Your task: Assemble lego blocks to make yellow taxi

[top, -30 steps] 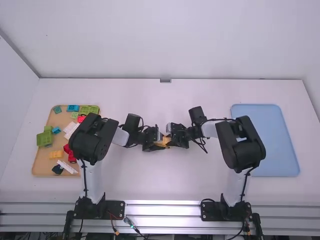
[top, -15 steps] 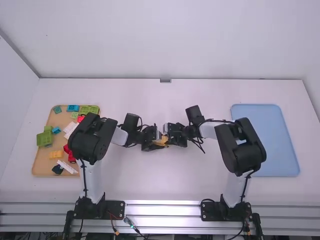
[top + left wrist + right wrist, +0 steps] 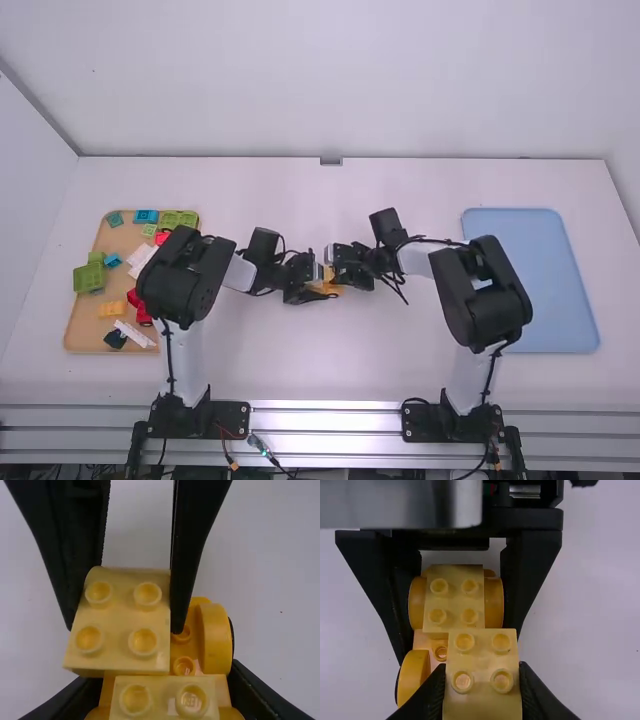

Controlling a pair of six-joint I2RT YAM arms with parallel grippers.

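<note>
My L grip. pinches yellow plastic wheeled car base | my R grip. pinches sq. yellow plastic 4-stud block, nr base

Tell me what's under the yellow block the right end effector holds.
Part of the yellow base, with studs and a rounded side piece; what the block covers is hidden.
</note>
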